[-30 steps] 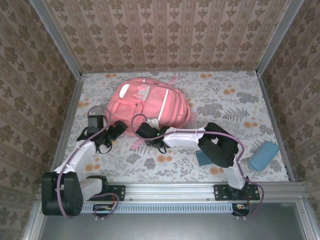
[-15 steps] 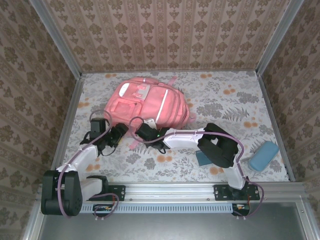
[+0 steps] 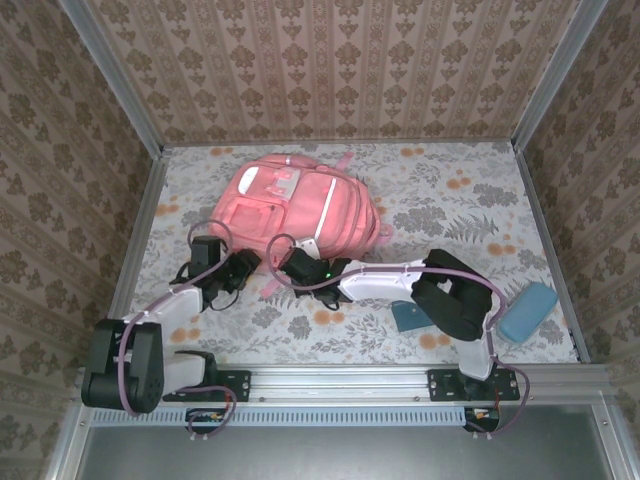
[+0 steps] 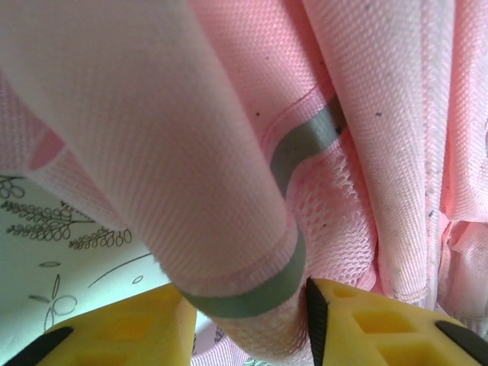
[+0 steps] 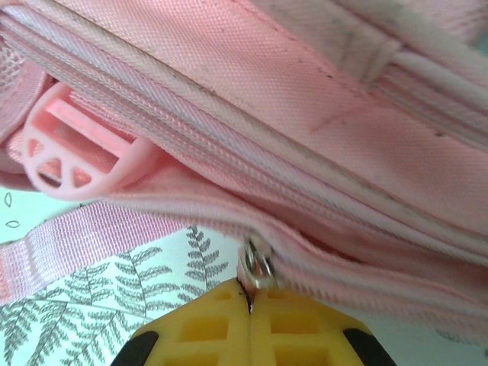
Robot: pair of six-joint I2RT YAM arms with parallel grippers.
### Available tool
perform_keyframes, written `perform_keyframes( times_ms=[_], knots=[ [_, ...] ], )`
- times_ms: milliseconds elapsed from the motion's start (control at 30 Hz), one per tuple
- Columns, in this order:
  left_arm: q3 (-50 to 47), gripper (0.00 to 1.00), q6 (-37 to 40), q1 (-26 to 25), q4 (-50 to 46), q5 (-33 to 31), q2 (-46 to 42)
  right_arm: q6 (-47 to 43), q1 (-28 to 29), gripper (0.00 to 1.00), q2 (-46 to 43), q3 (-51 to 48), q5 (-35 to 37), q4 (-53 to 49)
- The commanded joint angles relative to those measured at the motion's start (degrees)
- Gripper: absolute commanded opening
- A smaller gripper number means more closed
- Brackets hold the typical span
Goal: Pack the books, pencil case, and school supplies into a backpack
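Observation:
The salmon-pink backpack (image 3: 300, 200) lies flat at the back left of the table. My left gripper (image 3: 243, 268) is at its near-left edge. In the left wrist view, the left gripper (image 4: 244, 305) is closing on a thick padded mesh strap (image 4: 252, 267) with a grey-green band, which fills the gap between the yellow fingers (image 4: 374, 320). My right gripper (image 3: 290, 262) is at the backpack's near edge. In the right wrist view, the right gripper (image 5: 250, 293) is shut on the metal zipper pull (image 5: 259, 267). The light blue pencil case (image 3: 527, 311) and a small teal book (image 3: 407, 316) lie at the front right.
A pink plastic buckle (image 5: 69, 152) and a pink webbing strap (image 5: 76, 236) lie on the floral table cover left of the zipper pull. The right arm's elbow (image 3: 450, 295) hangs between the teal book and the pencil case. Patterned walls close in three sides.
The left gripper moved right to the backpack's near edge and is closing around the padded strap. The right gripper closed on the zipper pull, and its elbow swung right, uncovering more of the teal book.

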Motion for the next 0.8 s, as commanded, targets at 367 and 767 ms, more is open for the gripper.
perform_keyframes(
  times_ms=[367, 767],
  knots=[
    [3.35, 0.00, 0.28, -0.26, 5.67, 0.68, 3.64, 6.95, -0.10, 0.00, -6.67, 0.59, 6.10, -8.72],
    [6.49, 0.00, 1.78, -1.27, 3.00, 4.13, 0.02, 9.99, 1.05, 0.44, -2.90, 5.94, 1.10, -14.21]
  ],
)
